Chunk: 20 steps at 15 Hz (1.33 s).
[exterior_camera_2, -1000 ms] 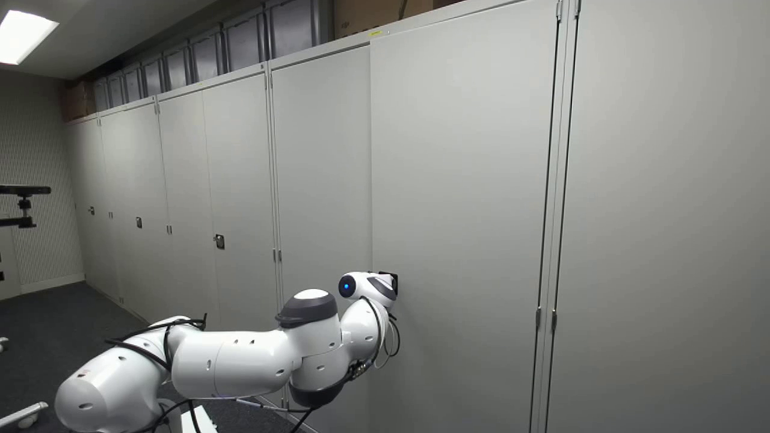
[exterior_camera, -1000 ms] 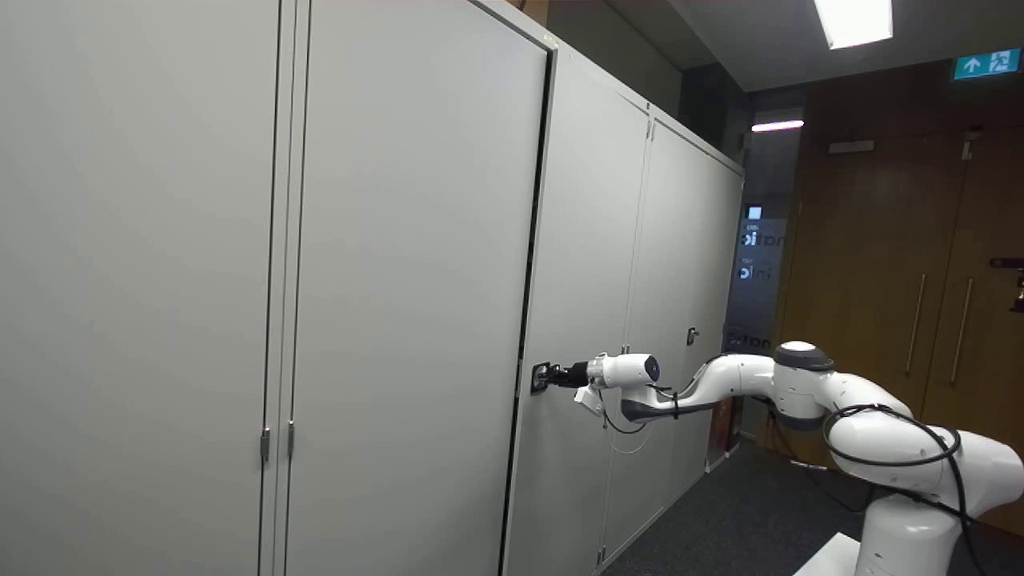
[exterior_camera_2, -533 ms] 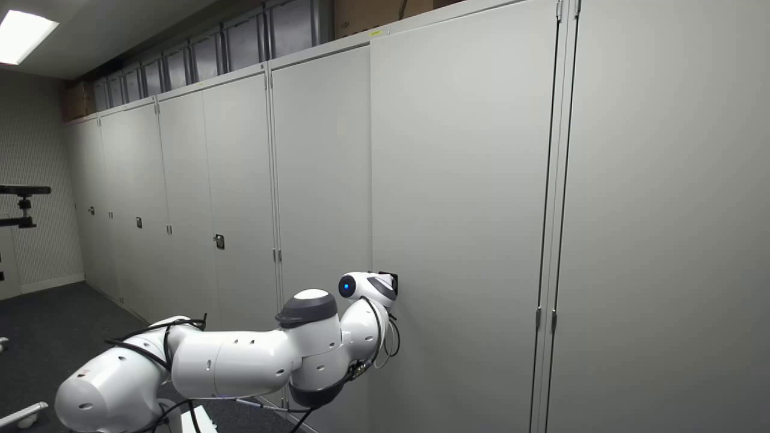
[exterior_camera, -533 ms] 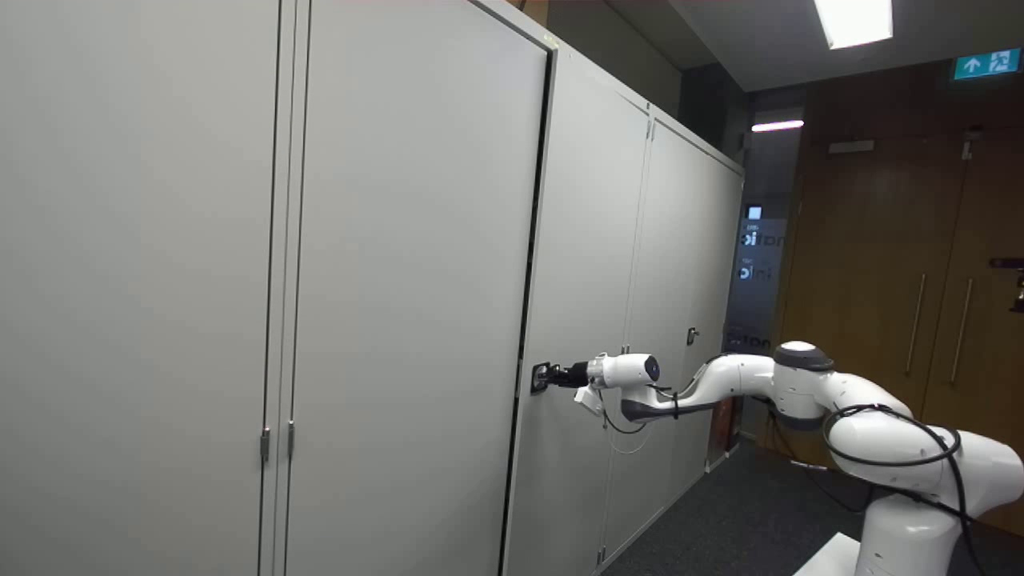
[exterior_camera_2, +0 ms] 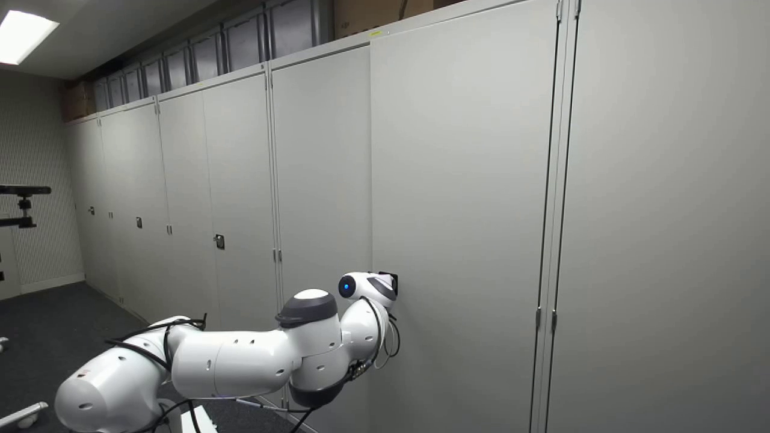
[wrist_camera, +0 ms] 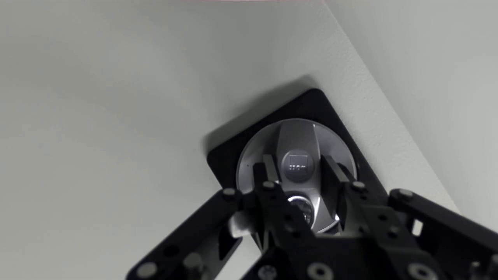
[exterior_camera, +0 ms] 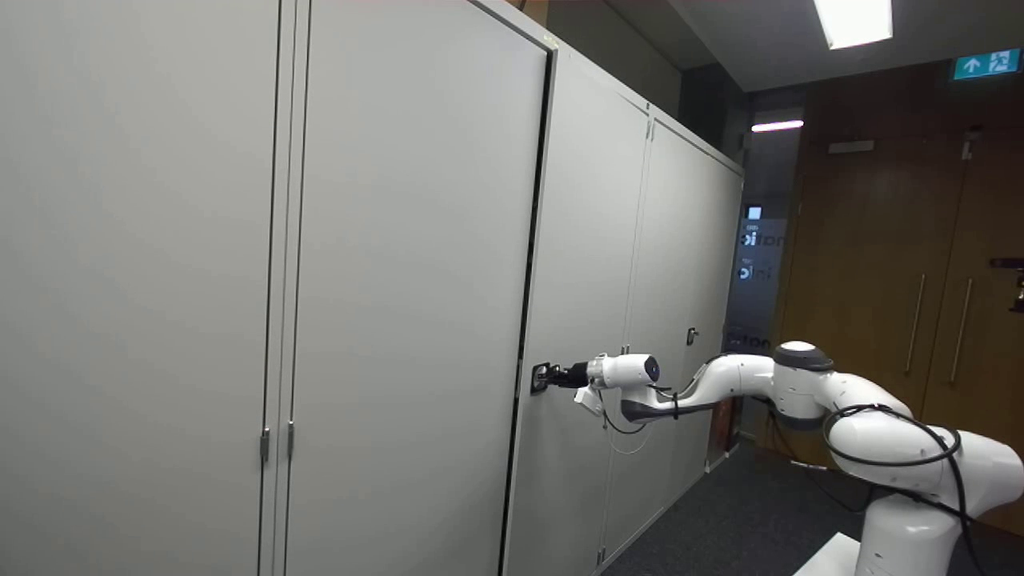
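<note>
My gripper (wrist_camera: 298,161) straddles a silver turn handle (wrist_camera: 298,134), one finger (wrist_camera: 271,168) along each side, and looks shut on it. The handle sits in a round metal dish on a black square plate (wrist_camera: 229,155), with a lock cylinder (wrist_camera: 301,206) partly behind the fingers. That plate is fixed to a tall grey cabinet door (exterior_camera: 588,240), close to its edge. In an exterior view the gripper (exterior_camera: 552,374) reaches level to the plate (exterior_camera: 535,390); elsewhere the white wrist (exterior_camera_2: 368,287) covers it. A dark slit (exterior_camera: 534,216) runs beside this door.
Neighbouring grey doors (exterior_camera: 416,280) stand on the left, with another handle (exterior_camera: 692,336) farther along the row. Black cables (exterior_camera_2: 391,340) hang under the wrist. Grey bins (exterior_camera_2: 243,45) and a cardboard box (exterior_camera_2: 385,15) sit on top of the cabinets. Wooden double doors (exterior_camera: 872,240) close the far end.
</note>
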Available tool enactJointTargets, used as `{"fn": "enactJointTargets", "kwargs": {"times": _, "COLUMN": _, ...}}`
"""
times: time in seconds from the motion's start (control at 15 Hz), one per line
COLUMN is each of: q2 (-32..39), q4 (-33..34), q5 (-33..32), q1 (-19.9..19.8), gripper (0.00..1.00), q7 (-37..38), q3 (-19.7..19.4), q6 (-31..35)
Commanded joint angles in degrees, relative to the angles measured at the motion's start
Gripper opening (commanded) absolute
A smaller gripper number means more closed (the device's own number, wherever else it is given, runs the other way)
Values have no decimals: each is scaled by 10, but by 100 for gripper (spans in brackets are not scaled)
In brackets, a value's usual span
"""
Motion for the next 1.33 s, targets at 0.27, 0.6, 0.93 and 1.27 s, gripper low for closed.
{"fn": "enactJointTargets", "kwargs": {"times": 0.27, "q2": 0, "q4": 4, "q5": 3, "q1": 0, "gripper": 8, "q7": -1, "q3": -1, "q6": 18}}
{"fn": "enactJointTargets", "kwargs": {"times": 0.6, "q2": 0, "q4": 9, "q5": 6, "q1": -1, "gripper": 8, "q7": 12, "q3": -2, "q6": 42}}
{"fn": "enactJointTargets", "kwargs": {"times": 0.93, "q2": 0, "q4": 22, "q5": 5, "q1": -10, "gripper": 8, "q7": 35, "q3": -14, "q6": 91}}
{"fn": "enactJointTargets", "kwargs": {"times": 1.27, "q2": 0, "q4": 45, "q5": -3, "q1": -15, "gripper": 8, "q7": 61, "q3": -27, "q6": 157}}
